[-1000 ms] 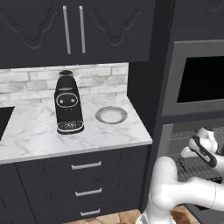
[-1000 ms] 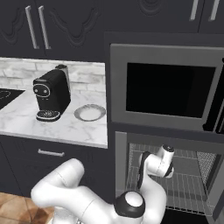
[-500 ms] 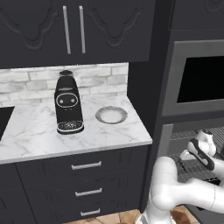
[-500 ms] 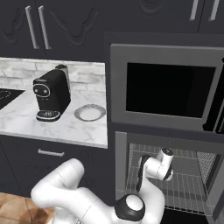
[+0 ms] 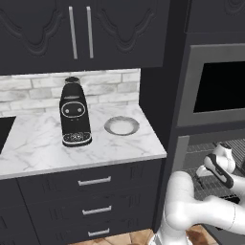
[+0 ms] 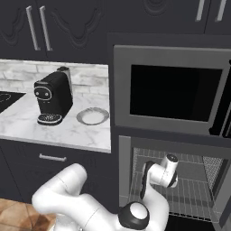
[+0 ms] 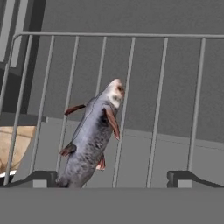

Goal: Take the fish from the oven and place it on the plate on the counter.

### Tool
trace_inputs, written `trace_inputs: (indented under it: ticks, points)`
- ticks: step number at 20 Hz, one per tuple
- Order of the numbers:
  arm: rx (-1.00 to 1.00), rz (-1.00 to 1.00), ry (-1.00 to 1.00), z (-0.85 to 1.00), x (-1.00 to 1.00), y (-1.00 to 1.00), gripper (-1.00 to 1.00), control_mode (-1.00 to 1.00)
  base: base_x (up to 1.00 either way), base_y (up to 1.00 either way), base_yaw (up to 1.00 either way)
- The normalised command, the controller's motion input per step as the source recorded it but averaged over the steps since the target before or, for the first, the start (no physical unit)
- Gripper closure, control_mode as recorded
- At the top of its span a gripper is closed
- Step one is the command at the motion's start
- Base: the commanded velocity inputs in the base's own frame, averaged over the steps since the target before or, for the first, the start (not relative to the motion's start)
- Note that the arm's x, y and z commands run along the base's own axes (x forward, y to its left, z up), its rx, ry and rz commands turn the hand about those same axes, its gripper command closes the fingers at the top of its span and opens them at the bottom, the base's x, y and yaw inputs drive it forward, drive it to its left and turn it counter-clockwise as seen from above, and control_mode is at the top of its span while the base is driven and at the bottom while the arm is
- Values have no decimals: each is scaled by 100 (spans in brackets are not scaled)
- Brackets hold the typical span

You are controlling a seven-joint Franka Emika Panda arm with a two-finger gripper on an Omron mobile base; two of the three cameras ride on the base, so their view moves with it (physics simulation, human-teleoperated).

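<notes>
Arm bent low, white forearm reaching into dark grey wall oven (image 6: 180,180), two-finger gripper (image 7: 113,177) spread wide above silvery wire rack (image 7: 175,87). Grey fish with reddish fins (image 7: 92,138) lying on rack, nearer left fingertip (image 7: 37,178), ungrasped. Small round speckled plate (image 5: 122,126) on white marble counter (image 5: 38,143) beside black coffee machine (image 5: 75,113).

No legible text, labels, brands, numbers or signs on any surface.

Grey fish (image 7: 92,140) with reddish fins flat on oven (image 6: 180,180) wire rack; speckled plate (image 5: 122,126) on marble counter (image 5: 38,143).
</notes>
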Motion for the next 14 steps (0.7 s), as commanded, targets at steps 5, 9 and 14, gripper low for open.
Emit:
trace_inputs:
  ticks: [5, 9, 14]
  points:
    - [0, 0, -1, 0, 2, 6, -100, -100, 0, 0, 0]
    - [0, 0, 0, 0, 0, 17, -100, -100, 0, 0, 0]
    - [0, 0, 0, 0, 0, 20, -100, -100, 0, 0, 0]
